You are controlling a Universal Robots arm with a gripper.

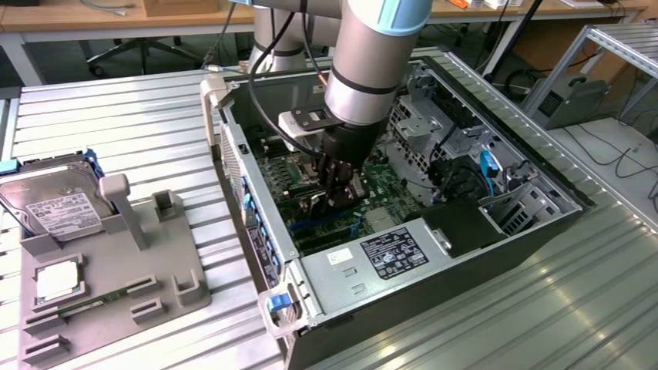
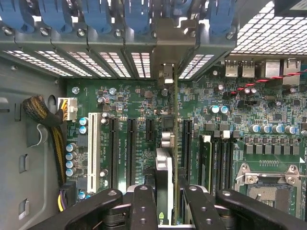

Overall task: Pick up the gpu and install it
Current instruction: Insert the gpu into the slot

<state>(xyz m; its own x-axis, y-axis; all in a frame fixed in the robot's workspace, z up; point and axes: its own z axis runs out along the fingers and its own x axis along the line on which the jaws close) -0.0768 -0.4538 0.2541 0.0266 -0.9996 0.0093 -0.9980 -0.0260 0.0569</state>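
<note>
The gpu [image 2: 165,165] shows edge-on in the wrist view, a thin card with a green board edge and a silvery part. It stands upright over the motherboard [image 2: 129,98], among the long black expansion slots [image 2: 130,153]. Its metal end bracket [image 2: 167,45] reaches the rear slot openings of the case. My gripper [image 2: 169,194] is shut on the card, with one black finger on each side. In the exterior view the gripper [image 1: 335,194] reaches down deep inside the open computer case [image 1: 514,223], just above the motherboard. I cannot tell whether the card's edge sits in a slot.
A grey fixture [image 1: 113,270] at the exterior view's left holds a silver hard drive [image 1: 57,204], a square chip [image 1: 57,281] and a green memory stick [image 1: 98,297]. Inside the case are a cable bundle [image 2: 43,112], blue latches [image 2: 96,14], a processor socket [image 2: 268,187] and the power supply [image 1: 396,250].
</note>
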